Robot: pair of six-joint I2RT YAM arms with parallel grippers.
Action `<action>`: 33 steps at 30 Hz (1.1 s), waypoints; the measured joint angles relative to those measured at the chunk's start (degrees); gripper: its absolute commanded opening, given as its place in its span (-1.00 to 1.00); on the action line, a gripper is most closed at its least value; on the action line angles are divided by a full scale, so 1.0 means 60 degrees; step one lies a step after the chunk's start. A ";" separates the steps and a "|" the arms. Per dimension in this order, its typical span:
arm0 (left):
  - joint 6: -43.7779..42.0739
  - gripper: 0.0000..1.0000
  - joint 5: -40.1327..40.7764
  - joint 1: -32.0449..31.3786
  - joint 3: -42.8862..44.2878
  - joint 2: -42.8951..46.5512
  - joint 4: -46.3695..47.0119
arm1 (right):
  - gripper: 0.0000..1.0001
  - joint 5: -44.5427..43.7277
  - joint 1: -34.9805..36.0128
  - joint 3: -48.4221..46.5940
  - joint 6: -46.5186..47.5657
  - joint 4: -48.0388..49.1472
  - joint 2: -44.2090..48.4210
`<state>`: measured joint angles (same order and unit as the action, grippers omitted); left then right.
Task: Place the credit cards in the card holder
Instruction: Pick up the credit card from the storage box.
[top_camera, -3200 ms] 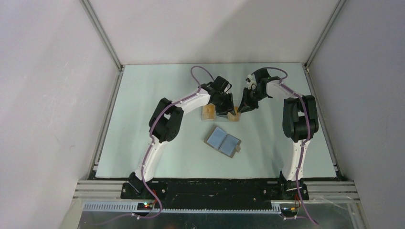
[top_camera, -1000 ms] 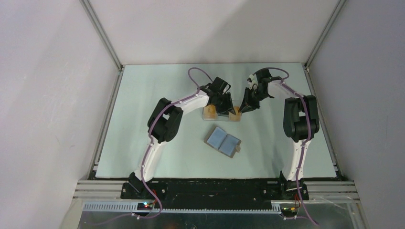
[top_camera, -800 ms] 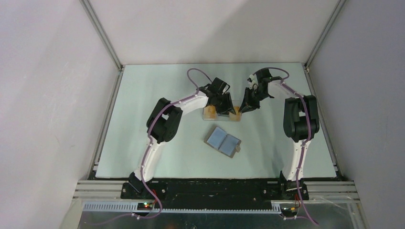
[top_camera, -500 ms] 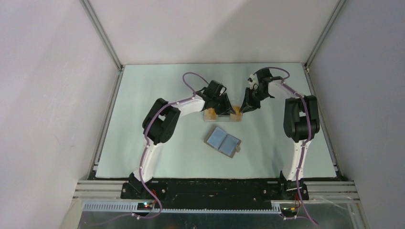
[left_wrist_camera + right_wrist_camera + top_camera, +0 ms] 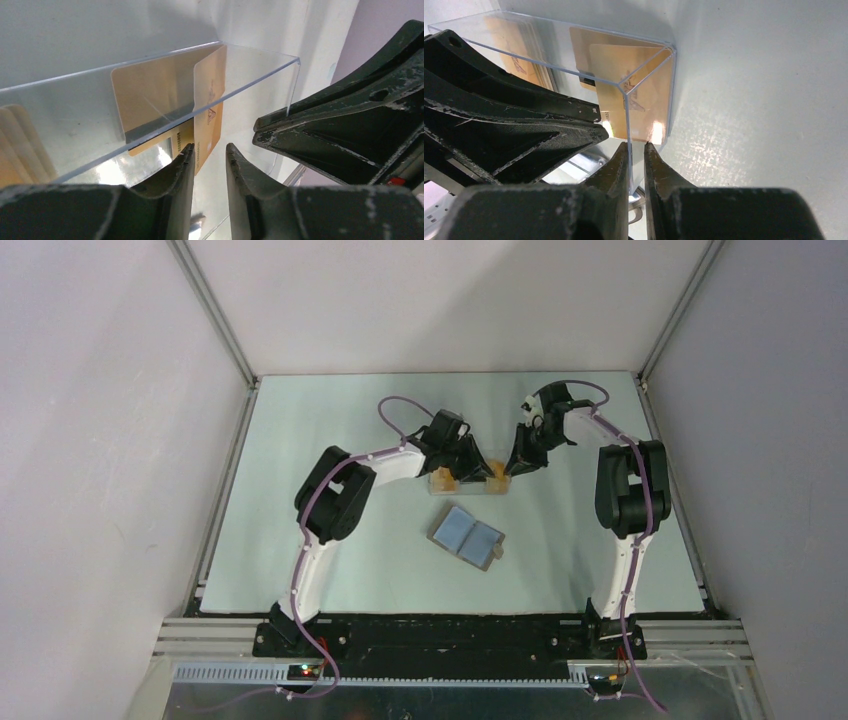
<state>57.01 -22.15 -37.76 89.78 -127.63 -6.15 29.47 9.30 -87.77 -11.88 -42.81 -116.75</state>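
Note:
A clear plastic box sits mid-table with orange-gold credit cards standing at both of its ends. My left gripper reaches into the box. In the left wrist view its jaws stand slightly apart, with one upright card just ahead of the left fingertip; nothing is pinched. A second card leans behind it. My right gripper is shut on the box's end wall, the clear edge running between its fingers. The grey card holder lies open nearer the arms.
More cards are stacked at the box's other end. A small pale tab sticks out at the holder's right corner. Metal frame rails and white walls border the table on three sides.
The left arm's elbow swung left and its gripper rose a little at the box by the right-end cards, jaws narrowing. The right gripper stayed clamped on the box wall.

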 measured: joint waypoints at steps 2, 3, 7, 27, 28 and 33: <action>0.0047 -0.41 -0.0076 0.0004 -0.0044 0.0000 0.0186 | -0.92 -0.0044 -0.0018 0.0000 0.0004 -0.0007 0.0015; 0.0091 -0.43 -0.0102 0.0004 -0.0076 0.0000 0.0295 | -0.92 -0.0040 -0.0029 0.0000 0.0004 -0.0011 0.0015; 0.0288 -0.45 -0.0244 -0.0066 -0.0142 0.0007 0.0914 | -0.92 0.0109 0.0062 0.0044 -0.0022 -0.0022 0.0015; 0.0066 -1.00 0.0018 -0.0142 0.0495 -0.0342 -0.0404 | -0.61 0.0251 0.0127 0.0073 -0.0015 -0.0040 0.0015; 0.0022 -1.00 0.0036 -0.0142 0.0506 -0.0342 -0.0452 | -0.54 0.0262 0.0127 0.0073 -0.0015 -0.0040 0.0015; -0.0211 -1.00 0.0240 -0.0142 0.0510 -0.0277 -0.0725 | 0.01 0.0506 0.0127 0.0073 -0.0178 -0.0040 0.0076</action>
<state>55.75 -20.71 -38.61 92.84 -129.29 -10.50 32.51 10.07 -87.33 -12.95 -43.05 -116.29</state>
